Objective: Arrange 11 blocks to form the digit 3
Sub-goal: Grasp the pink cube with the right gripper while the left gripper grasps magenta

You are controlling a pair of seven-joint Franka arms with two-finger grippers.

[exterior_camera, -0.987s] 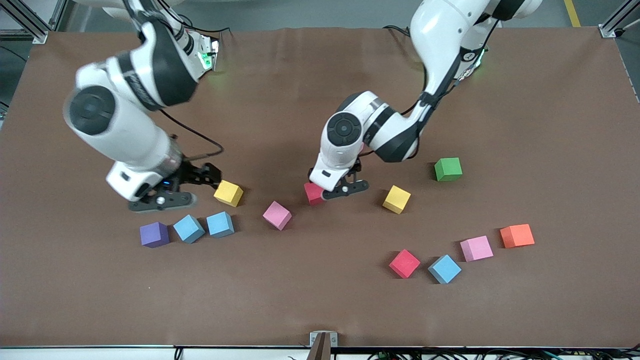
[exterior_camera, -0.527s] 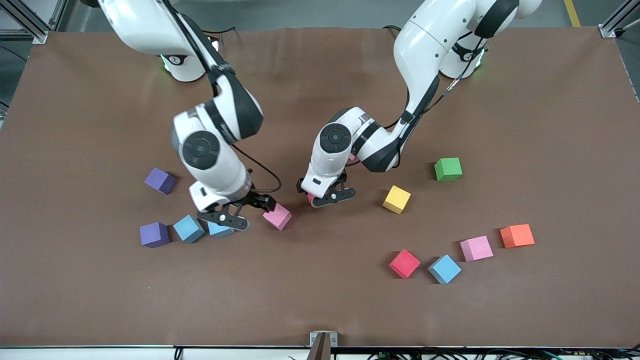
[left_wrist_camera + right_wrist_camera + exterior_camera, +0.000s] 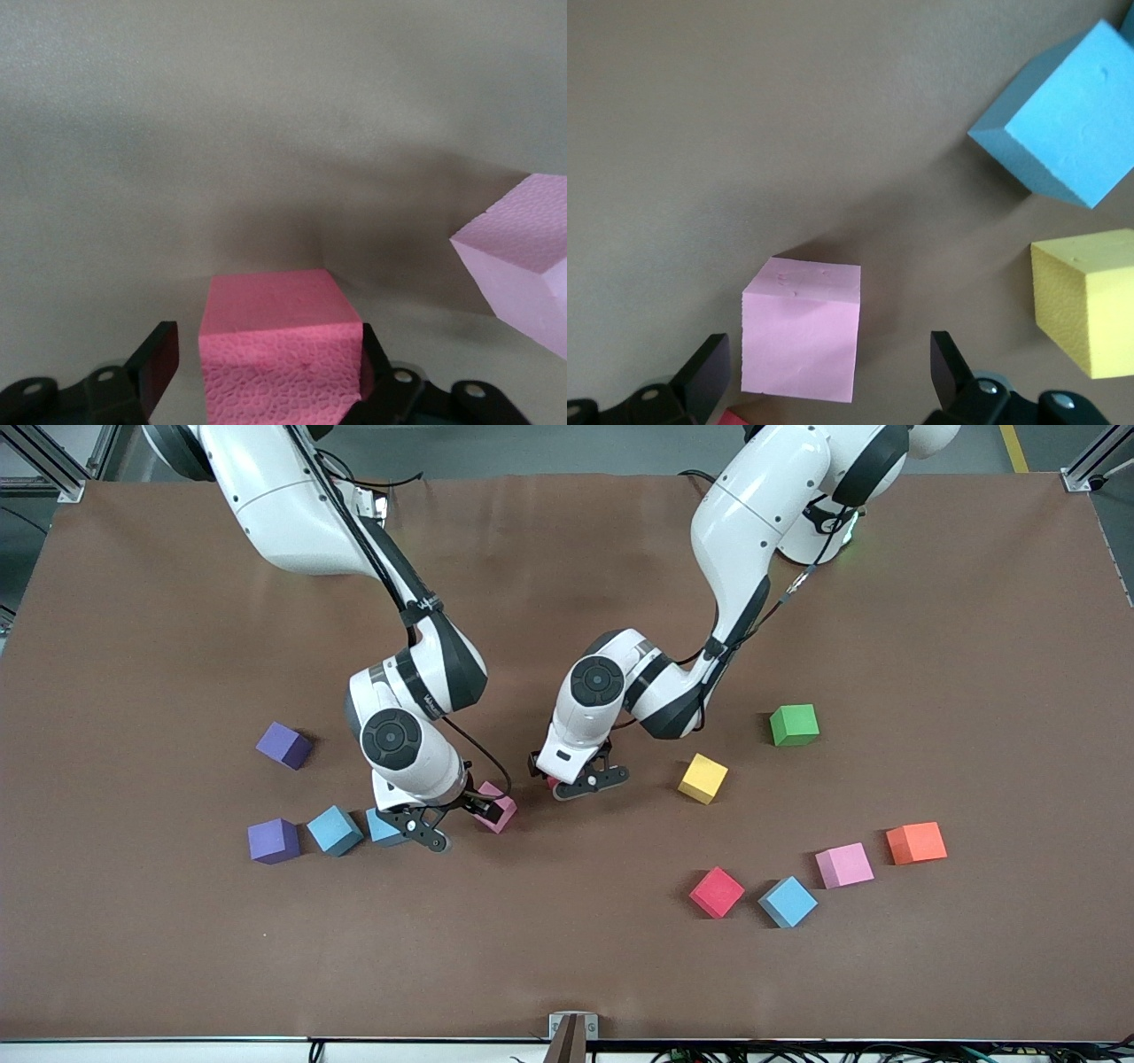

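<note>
- Blocks are lying loose across the brown table [image 3: 567, 957], mostly apart from one another, with no bars of a digit 3 standing yet.
- Two red blocks are showing: one [image 3: 275, 354] is sitting near the table's middle between the left gripper's [image 3: 578, 783] fingers, the other [image 3: 717, 892] is lying nearer the front camera, toward the left arm's end.
- Two pink blocks are showing: one [image 3: 800, 341] is sitting below the right gripper's [image 3: 459, 819] fingers, the other [image 3: 843, 865] is resting beside the orange cube [image 3: 916, 842].
- Three light blue blocks are showing: two [image 3: 335, 830] [image 3: 383, 829] side by side toward the right arm's end, one [image 3: 787, 902] just beside the second red.
- Two yellow blocks are showing: one [image 3: 702, 779] near the green one [image 3: 794, 724], the other [image 3: 1090, 301] only in the right wrist view.
- Two purple blocks [image 3: 283, 745] [image 3: 273, 841] are lying toward the right arm's end.
- Left gripper is straddling its red block, one finger [image 3: 368, 354] touching, the other [image 3: 159, 354] standing slightly off.
- Right gripper is gaping wide above its pink block, touching neither side.
</note>
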